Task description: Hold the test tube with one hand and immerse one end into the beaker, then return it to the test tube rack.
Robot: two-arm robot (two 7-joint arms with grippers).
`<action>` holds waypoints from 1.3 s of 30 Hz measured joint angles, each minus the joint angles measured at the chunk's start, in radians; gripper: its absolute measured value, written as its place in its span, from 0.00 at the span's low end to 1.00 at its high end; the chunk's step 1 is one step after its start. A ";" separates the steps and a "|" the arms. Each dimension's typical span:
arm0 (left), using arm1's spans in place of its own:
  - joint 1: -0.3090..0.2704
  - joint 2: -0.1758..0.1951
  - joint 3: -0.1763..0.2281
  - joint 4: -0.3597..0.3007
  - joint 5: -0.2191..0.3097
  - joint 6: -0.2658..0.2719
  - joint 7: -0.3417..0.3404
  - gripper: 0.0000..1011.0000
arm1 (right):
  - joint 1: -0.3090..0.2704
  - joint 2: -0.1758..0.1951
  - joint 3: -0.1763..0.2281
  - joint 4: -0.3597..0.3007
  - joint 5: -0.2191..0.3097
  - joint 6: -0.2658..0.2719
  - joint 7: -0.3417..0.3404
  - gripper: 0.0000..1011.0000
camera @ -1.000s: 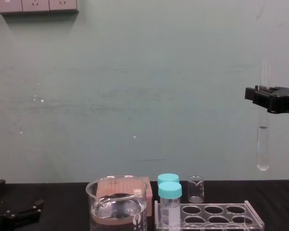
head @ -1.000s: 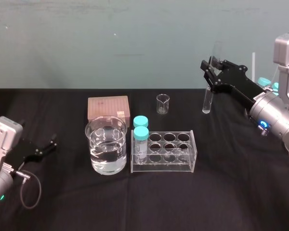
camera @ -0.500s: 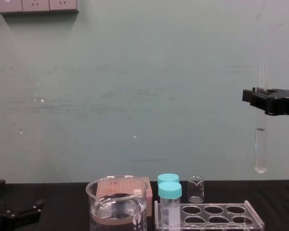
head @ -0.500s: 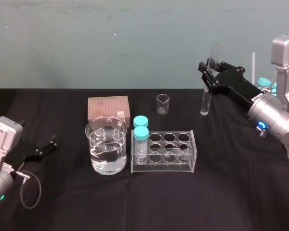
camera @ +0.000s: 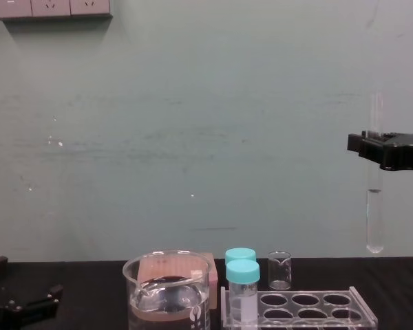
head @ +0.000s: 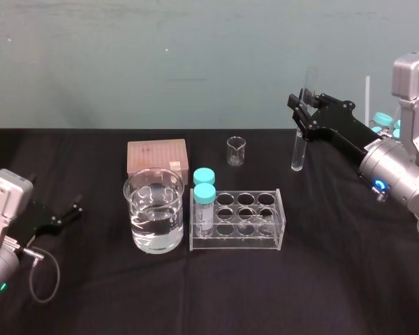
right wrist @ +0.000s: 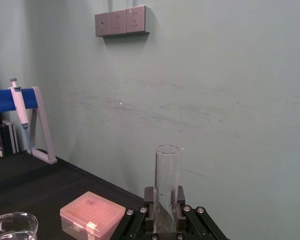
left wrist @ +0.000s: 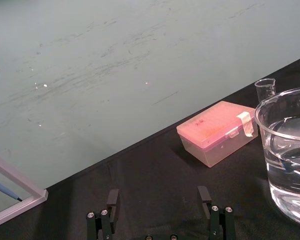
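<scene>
The test tube (head: 299,146), a long clear glass tube, hangs upright in the air at the back right, above the table, held near its upper part. My right gripper (head: 302,106) is shut on it; the tube (camera: 375,220) hangs well above and to the right of the rack, and its open top (right wrist: 167,172) stands well above the fingers. The large beaker (head: 153,209) holds clear liquid at centre left. The clear test tube rack (head: 239,220) stands right of it with two teal-capped vials (head: 204,202) in its left holes. My left gripper (left wrist: 160,202) rests open at the table's left, holding nothing.
A pink tip box (head: 157,156) lies behind the beaker. A tiny clear beaker (head: 236,151) stands behind the rack. More teal-capped vials (head: 384,120) sit at the far right behind my right arm. A pipette stand (right wrist: 27,120) is off at the side.
My right gripper has carried the test tube slightly to the left and a little lower. The left arm has not moved.
</scene>
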 joint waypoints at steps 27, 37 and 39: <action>0.000 0.000 0.000 0.000 0.000 0.000 0.000 0.99 | 0.222 -0.137 -0.184 0.168 0.005 -0.099 0.204 0.23; 0.000 0.000 0.000 0.000 0.000 0.000 0.000 0.99 | 0.266 -0.188 -0.252 0.213 0.063 -0.121 0.304 0.23; 0.000 0.000 0.000 0.000 0.000 0.000 0.000 0.99 | 0.267 -0.191 -0.259 0.213 0.073 -0.121 0.317 0.23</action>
